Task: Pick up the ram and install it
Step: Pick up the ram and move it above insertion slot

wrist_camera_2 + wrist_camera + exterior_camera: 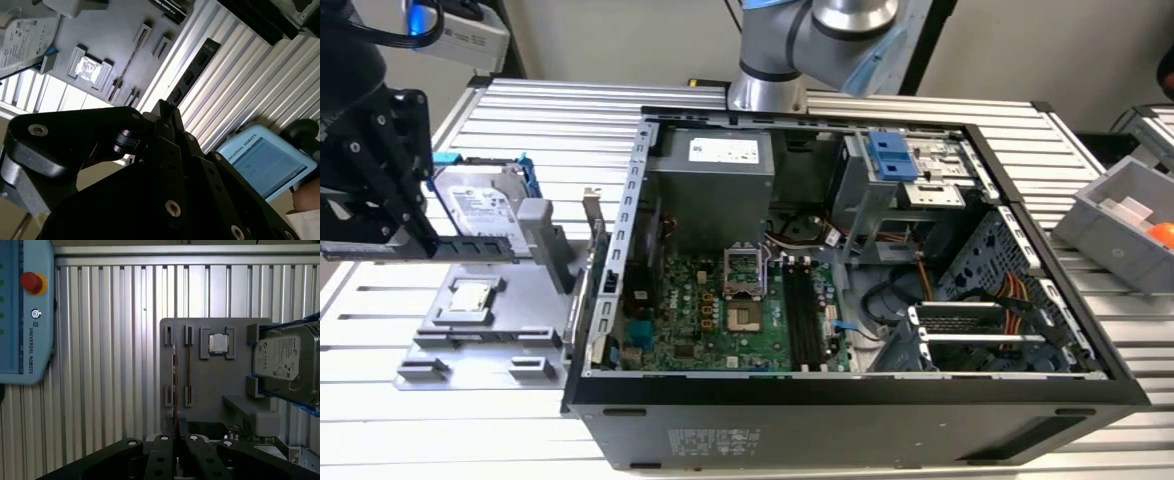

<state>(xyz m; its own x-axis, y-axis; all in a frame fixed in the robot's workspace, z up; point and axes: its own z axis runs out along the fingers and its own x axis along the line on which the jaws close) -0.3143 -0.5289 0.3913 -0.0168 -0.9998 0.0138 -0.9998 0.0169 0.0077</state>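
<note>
"Ribbed aluminium table (pixel 560 110) under everything, open computer case (pixel 854 400) in the middle. So where's the ram?"

"In the gripper (pixel 165 112). In the second wrist view the ram (pixel 194 70) runs out past the fingertips as a dark stick over the ribbed top. In the first wrist view it shows edge-on, a thin line ending between the fingers (pixel 165 440)."

"So the pincer is clenched on it?"

"It looks that way: the fingers meet on the two flat faces with no gap I can make out. The arm's head sits at the exterior view's left, beside the grey fixture tray (pixel 487 345) that carries the hard drive (pixel 480 205) in its blue frame and the square processor (pixel 471 297). The ram is off the tray and well apart from the long black slots (pixel 803 320) on the motherboard (pixel 707 310)."

"How will it handle?"

"I'd judge it light and stiff, so weight is no worry — but it's thin and easily damaged. The chips and the contact edge shouldn't take pressure or knocks. The flat faces are the sensible hold, near the middle of the length with the contact edge left bare. Much of the board seems to stick out beyond the fingertips, so a bump could swing it in the grip. The faces are smooth too, so a light squeeze might let it slide."
</note>
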